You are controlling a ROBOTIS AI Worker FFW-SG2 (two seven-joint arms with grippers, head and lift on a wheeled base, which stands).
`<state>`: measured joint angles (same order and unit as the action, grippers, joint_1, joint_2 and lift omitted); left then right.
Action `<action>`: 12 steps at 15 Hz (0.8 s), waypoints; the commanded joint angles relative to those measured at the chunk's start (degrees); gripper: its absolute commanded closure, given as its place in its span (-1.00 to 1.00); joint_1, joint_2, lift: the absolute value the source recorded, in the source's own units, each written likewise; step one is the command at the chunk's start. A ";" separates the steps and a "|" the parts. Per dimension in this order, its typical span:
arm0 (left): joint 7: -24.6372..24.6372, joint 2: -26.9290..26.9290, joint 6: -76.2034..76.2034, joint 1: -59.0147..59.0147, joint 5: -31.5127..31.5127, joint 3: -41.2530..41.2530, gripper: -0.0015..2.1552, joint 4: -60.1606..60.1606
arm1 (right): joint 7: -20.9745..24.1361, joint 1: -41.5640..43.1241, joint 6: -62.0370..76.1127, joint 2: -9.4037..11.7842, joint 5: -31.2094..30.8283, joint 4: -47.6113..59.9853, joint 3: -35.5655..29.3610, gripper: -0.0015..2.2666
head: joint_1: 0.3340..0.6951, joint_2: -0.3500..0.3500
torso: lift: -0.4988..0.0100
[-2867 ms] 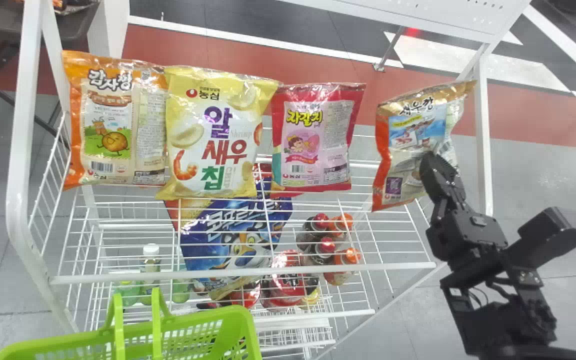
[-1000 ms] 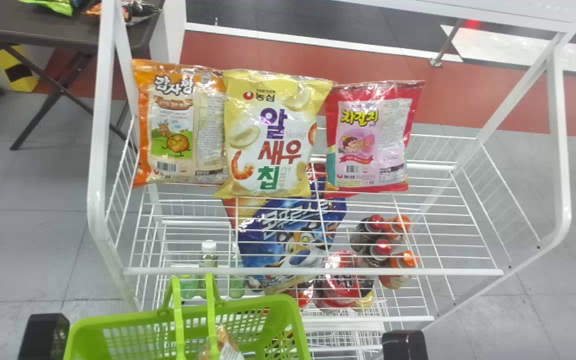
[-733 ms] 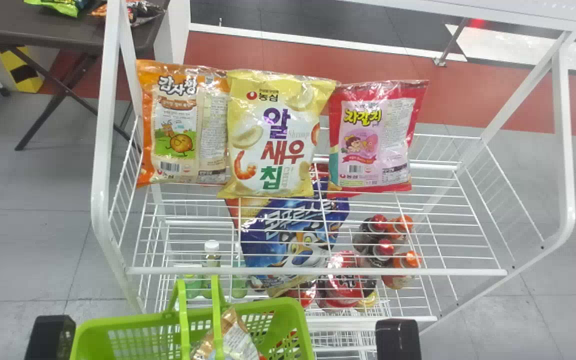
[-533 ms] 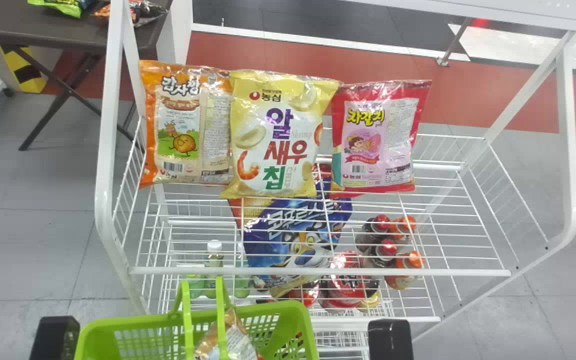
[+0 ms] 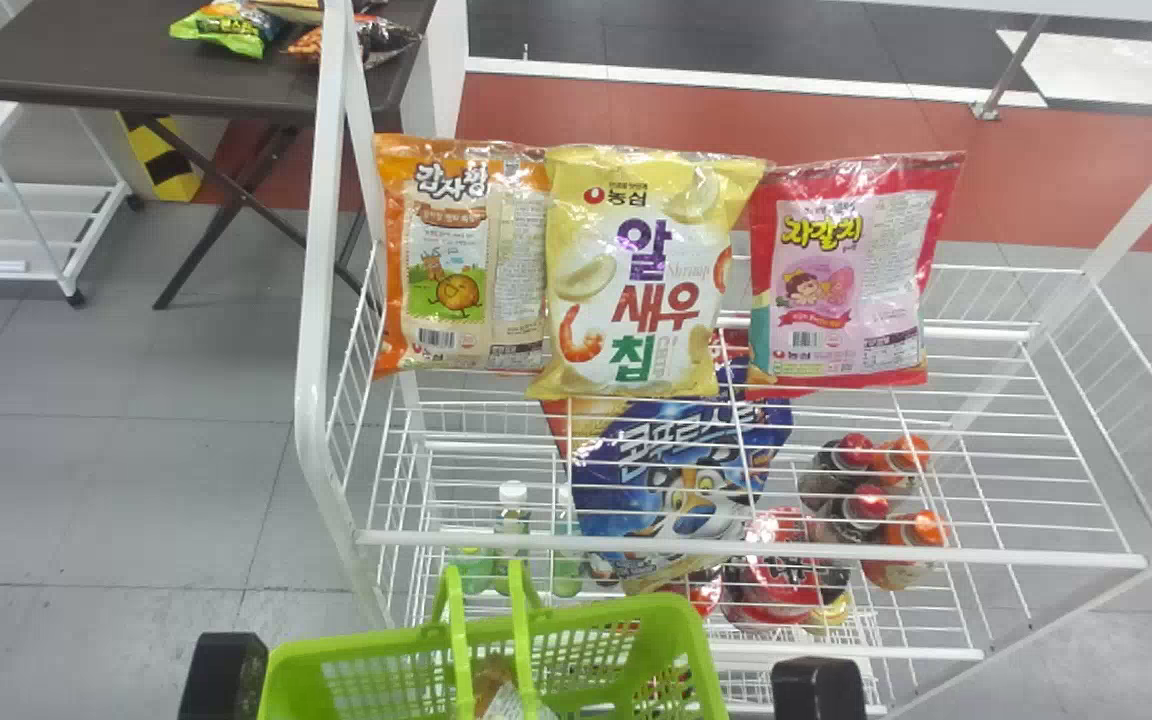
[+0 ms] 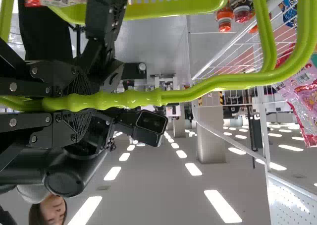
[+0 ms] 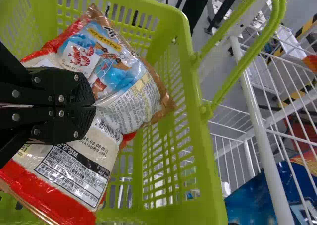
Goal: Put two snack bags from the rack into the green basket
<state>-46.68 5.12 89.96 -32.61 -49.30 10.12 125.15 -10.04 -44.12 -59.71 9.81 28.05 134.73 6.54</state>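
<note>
Snack bag (image 7: 133,98) is likely handling light, soft, slick. Right fingers (image 7: 81,93) are pinching its creased middle, nearly together, sound spot; left fingers (image 6: 37,129) are clamping the basket handle (image 6: 148,97).

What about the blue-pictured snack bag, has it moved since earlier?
Yes: judged against the rack, the snack bag has gone from the right side, leftward and toward the robot, into the green basket.
</note>
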 commanded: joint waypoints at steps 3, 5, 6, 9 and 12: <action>-0.08 -0.02 0.07 -0.18 0.00 0.07 0.27 0.36 | -0.07 -3.08 2.79 0.12 0.42 4.49 -3.73 -1.00 | 1.00 -0.43 | 0.94; -0.17 0.07 0.07 -0.35 0.09 0.07 0.27 0.36 | -0.51 -4.48 5.78 0.12 0.42 6.69 -5.66 -0.95 | 1.00 -0.52 | 0.94; -0.17 -0.02 0.07 -0.35 0.09 0.07 0.27 0.36 | -0.69 -4.66 7.01 0.12 1.48 7.30 -7.07 -0.95 | 1.00 -0.61 | 0.94; -0.17 -0.02 0.07 -0.44 0.09 -0.02 0.27 0.62 | -1.39 -5.01 9.29 -0.06 3.85 8.18 -9.61 -0.94 | 1.00 -0.72 | 0.94; -0.17 -0.02 0.07 -0.44 0.09 -0.02 0.27 0.62 | -2.18 -5.10 14.57 -0.76 5.61 8.80 -13.13 -0.94 | 1.00 -0.81 | 0.94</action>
<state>-46.85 5.10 89.96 -33.04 -49.22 10.11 125.77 -12.14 -49.20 -48.35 9.42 33.18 143.22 -4.95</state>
